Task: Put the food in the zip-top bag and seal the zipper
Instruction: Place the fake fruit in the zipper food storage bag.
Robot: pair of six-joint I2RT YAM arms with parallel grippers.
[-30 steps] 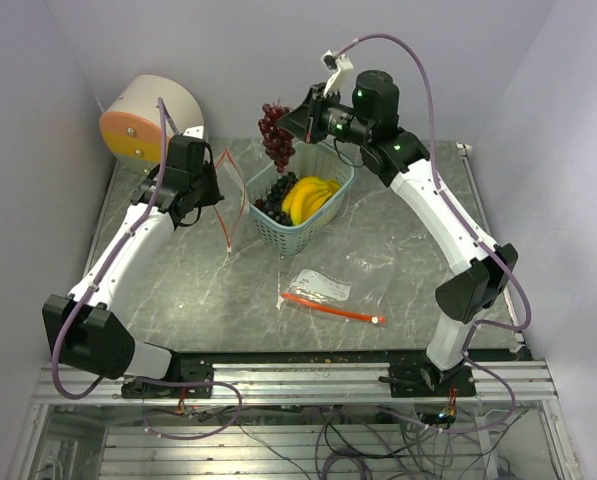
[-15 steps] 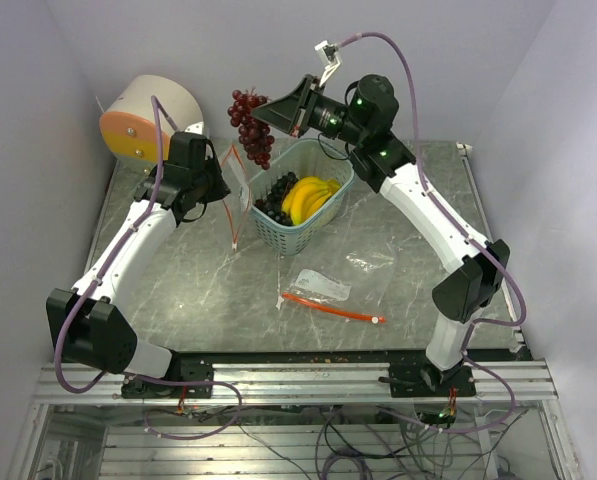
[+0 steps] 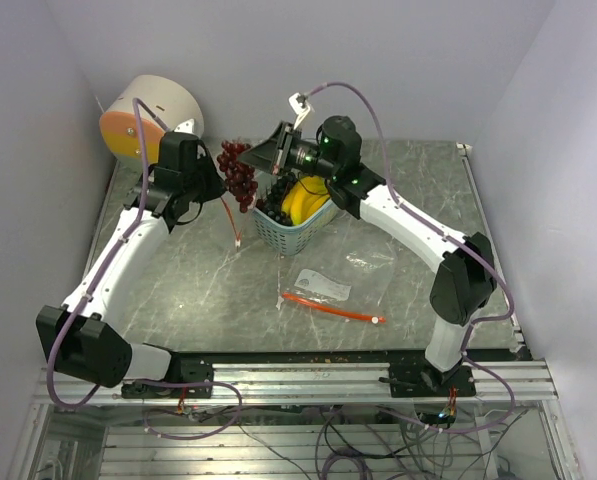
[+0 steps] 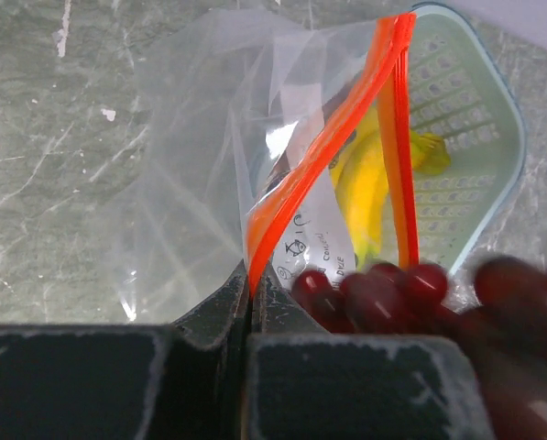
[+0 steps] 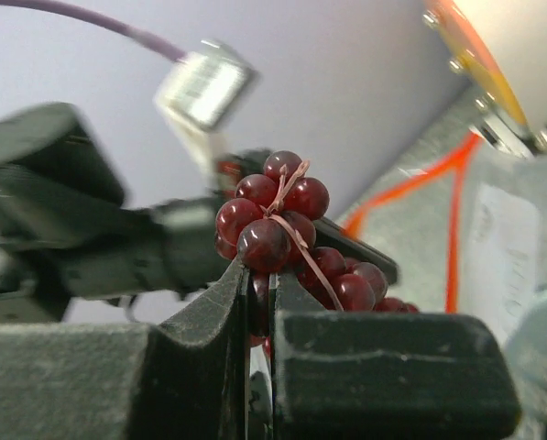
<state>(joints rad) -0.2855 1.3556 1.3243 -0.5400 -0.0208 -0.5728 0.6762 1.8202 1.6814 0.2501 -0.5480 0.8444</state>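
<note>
Grey-green marble-patterned worktop (image 3: 178, 290) with pale veins, plain pale lilac walls (image 3: 478, 60) closing it in on three sides, silver aluminium rail frame (image 3: 298, 382) along the near edge, loose wires (image 3: 328, 440) tangled below it, cream-and-orange round drum (image 3: 148, 115) in the far left corner, soft even light.

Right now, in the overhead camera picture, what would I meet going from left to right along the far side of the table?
A round cream drum with an orange face → bunch of dark red grapes → pale teal plastic mesh basket holding yellow bananas.
</note>
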